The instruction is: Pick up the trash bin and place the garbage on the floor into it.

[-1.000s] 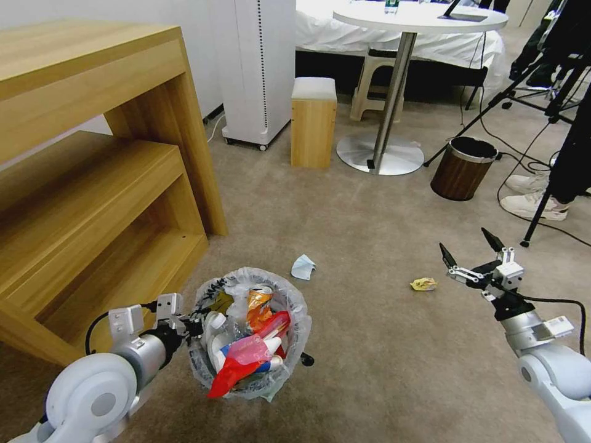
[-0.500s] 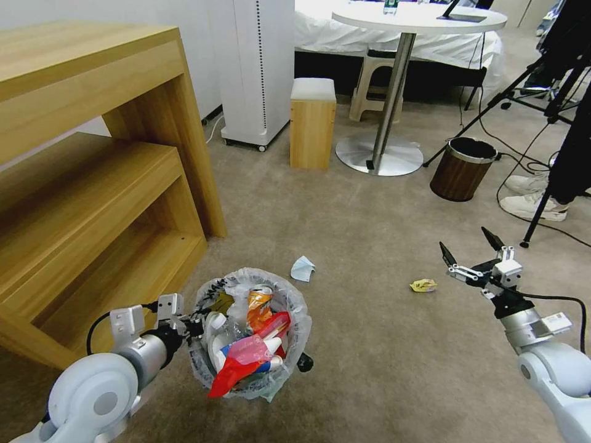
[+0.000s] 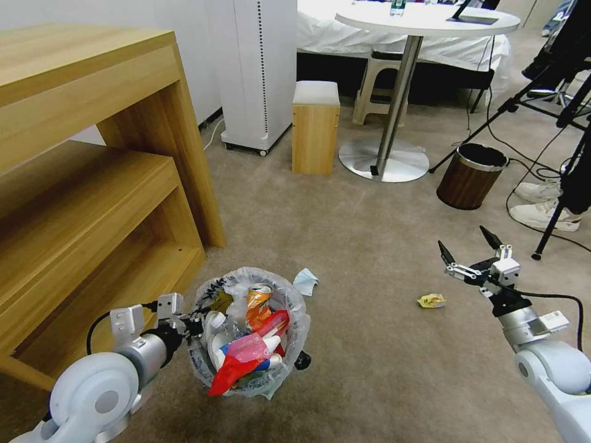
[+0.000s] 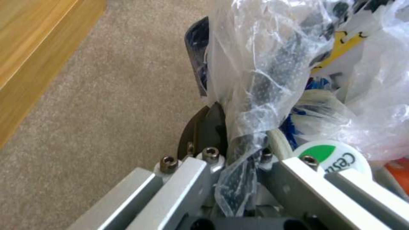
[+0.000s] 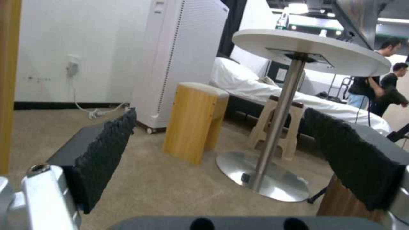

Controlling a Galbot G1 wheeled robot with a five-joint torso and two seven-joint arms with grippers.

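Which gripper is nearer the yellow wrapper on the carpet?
Right. The right gripper hovers open just beyond the yellow wrapper; the left gripper grips the trash bin well away.

Even, soft indoor light fills the room, with no hard shadows on the floor (image 3: 369,234). The head view bends straight lines toward its edges. In the left wrist view the trash bin (image 4: 273,64) liner shows small white glints and looks soft so close to the lens. Bright ceiling lamps flare far beyond the right hand (image 5: 221,166).
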